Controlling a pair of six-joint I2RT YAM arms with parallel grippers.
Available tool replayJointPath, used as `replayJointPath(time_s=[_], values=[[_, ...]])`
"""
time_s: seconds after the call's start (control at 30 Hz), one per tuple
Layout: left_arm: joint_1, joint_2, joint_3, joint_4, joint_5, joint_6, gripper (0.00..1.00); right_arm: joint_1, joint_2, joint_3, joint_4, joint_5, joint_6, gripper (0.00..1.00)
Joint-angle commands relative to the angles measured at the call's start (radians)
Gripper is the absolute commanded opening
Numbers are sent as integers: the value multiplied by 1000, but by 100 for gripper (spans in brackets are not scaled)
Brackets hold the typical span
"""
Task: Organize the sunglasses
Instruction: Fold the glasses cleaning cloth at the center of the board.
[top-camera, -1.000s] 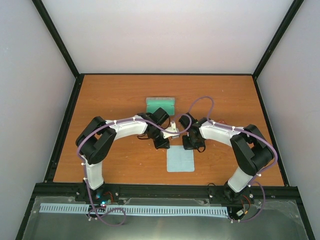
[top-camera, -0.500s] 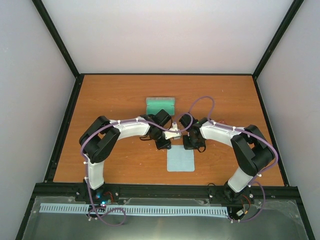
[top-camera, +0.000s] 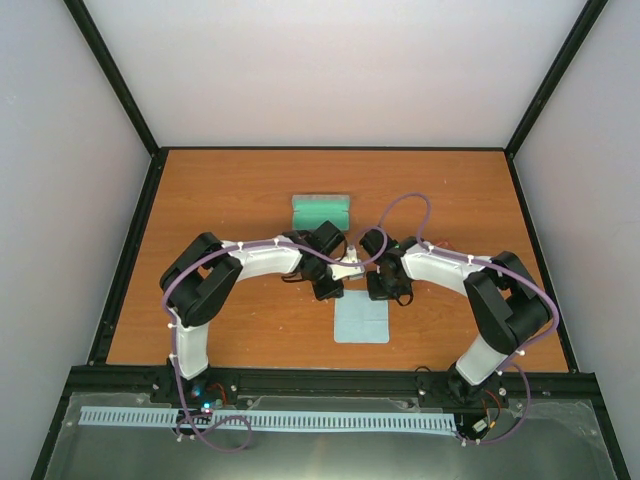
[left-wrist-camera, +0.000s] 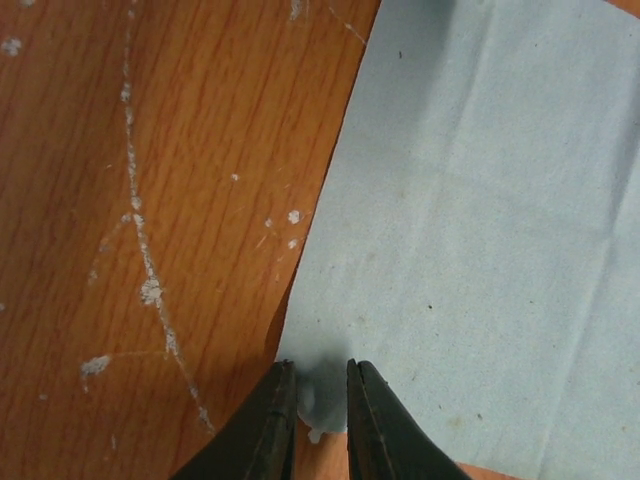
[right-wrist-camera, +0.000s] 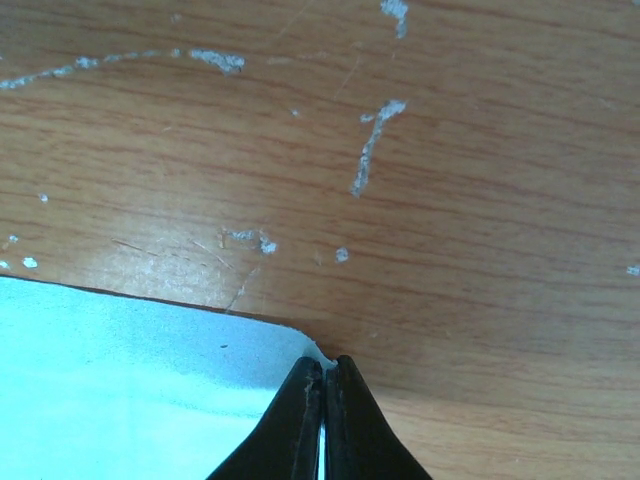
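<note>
Over the middle of the wooden table (top-camera: 230, 190), seen from above, the left arm (top-camera: 250, 260) and right arm (top-camera: 440, 265) bend inward until their wrists nearly meet. Each is down at a far corner of the light blue cloth (top-camera: 361, 322), which lies flat near the bases. Beyond them the grey case (top-camera: 321, 211) lies open, showing its teal lining, apart from the cloth. The sunglasses I cannot pick out here. They may be hidden beneath the wrists, or be too slight to show.

At the left wrist, the left gripper (left-wrist-camera: 320, 366) sits astride the cloth's corner. Its fingers (left-wrist-camera: 275, 425) stand a narrow slot apart with the corner puckered between them. Whether they truly nip it I cannot tell. No sunglasses appear.

At the right wrist, the right gripper (right-wrist-camera: 323, 362) has its fingers (right-wrist-camera: 300, 425) pressed together on the other corner, with a pale sliver of cloth in the seam. Around it is only cloth and scuffed wood, and again no sunglasses.

The step in hand looks to be taking up the cloth by both far corners. To do it well, the left should squeeze fully home before anything rises. Then both wrists should lift together and level, keeping their spacing so the cloth is neither slack nor strained.
</note>
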Motion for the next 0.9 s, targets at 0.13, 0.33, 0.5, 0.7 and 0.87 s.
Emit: replayJointPath(time_s=[0.13, 0.33, 0.5, 0.7, 0.87], values=[[-28, 18, -31, 8, -11, 12, 9, -7, -31, -2, 26, 17, 16, 3], [-28, 14, -32, 11, -21, 30, 1, -10, -32, 9, 20, 32, 17, 3], [-29, -9, -32, 30, -61, 56, 1, -27, -29, 35, 22, 49, 1, 3], [-15, -17, -10, 59, -101, 95, 1, -66, 6, 94, 26, 46, -44, 3], [26, -8, 35, 88, -133, 117, 1, -93, 49, 140, 26, 35, -82, 3]])
